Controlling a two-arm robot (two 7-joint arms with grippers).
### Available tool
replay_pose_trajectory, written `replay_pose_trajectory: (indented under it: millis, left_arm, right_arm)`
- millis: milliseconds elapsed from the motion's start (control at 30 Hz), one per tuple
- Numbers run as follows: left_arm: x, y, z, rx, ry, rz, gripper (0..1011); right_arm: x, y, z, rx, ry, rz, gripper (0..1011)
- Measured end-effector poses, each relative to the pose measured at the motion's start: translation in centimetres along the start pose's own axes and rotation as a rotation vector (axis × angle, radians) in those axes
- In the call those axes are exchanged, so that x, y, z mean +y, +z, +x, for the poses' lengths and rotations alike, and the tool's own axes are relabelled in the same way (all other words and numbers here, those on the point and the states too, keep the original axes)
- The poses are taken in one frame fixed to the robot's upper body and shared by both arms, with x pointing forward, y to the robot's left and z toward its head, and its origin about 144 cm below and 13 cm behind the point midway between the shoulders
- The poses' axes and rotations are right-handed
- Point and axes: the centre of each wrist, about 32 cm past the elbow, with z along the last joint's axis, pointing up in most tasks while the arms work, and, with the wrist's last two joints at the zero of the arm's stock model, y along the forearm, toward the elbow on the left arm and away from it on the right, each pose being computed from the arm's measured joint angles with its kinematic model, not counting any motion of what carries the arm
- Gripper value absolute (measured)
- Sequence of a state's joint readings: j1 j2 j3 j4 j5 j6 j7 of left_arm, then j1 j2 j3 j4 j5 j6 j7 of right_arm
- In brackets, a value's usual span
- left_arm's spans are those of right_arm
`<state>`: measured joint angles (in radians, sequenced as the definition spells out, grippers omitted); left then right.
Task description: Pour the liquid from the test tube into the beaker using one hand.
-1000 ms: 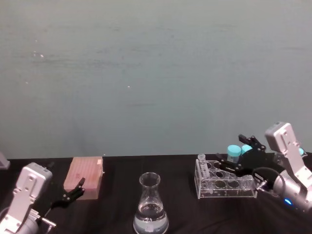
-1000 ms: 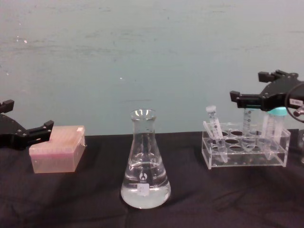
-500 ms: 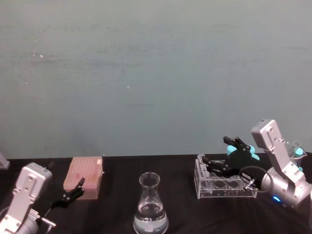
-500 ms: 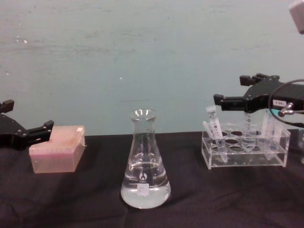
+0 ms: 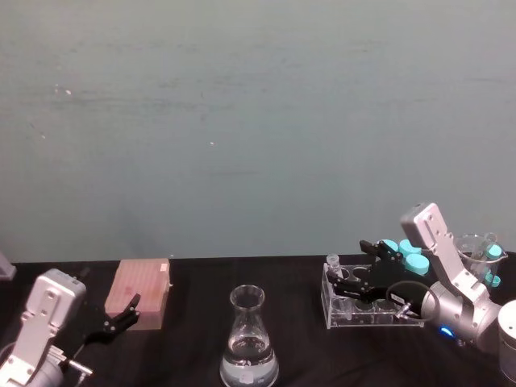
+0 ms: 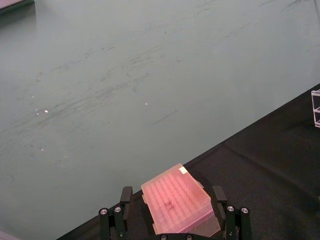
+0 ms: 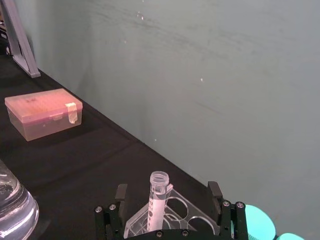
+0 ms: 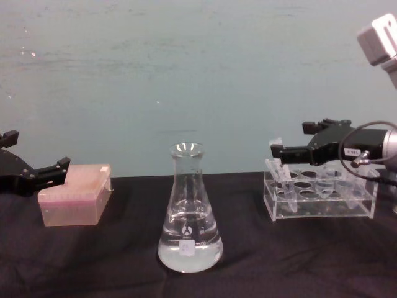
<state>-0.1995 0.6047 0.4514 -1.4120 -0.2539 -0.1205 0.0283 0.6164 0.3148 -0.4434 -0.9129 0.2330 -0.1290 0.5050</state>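
- Nearest, the tall clear glass conical beaker (image 8: 188, 211) stands upright on the black-covered bench (image 8: 80, 264). Some clear fluid (image 8: 189, 253) lies in its wide base. Nothing is over its narrow neck, so I judge that pouring has not begun and the step in hand is the pick-up.
- Farther back on the robot's left, the left black two-fingered hand (image 5: 121, 316) is parked just beside the pink lidded plastic box (image 5: 143, 290). Its fingers are spread and it holds nothing.
- Farther back on the right, the clear acrylic rack (image 8: 322, 208) carries the small slim clear plastic test tube (image 7: 157, 196). The tube leans a little in the end slot on the beaker's side, near the teal-capped tubes (image 5: 415, 260).
- The right black hand (image 7: 167, 190) sits level with the tube's upper part. It is spread wide, one finger on each side, with a clear gap on both sides, so it touches nothing.
- The liquid is presumably inside the tube, but its level is too faint to make out.
- The next move calls for closing on the tube below its whitish rim and lifting it straight out of the slot. The tube must then be lined up carefully with the beaker's narrow neck before tipping.
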Motion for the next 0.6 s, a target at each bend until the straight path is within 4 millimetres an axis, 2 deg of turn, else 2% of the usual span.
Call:
replay_pose_trajectory:
  millis: [600]
  left_arm:
    - [0.0,0.0,0.0,0.0,0.0,0.0,1000]
  right_arm:
    - [1.3,-0.2,0.3,0.012,0.027,-0.018,1000]
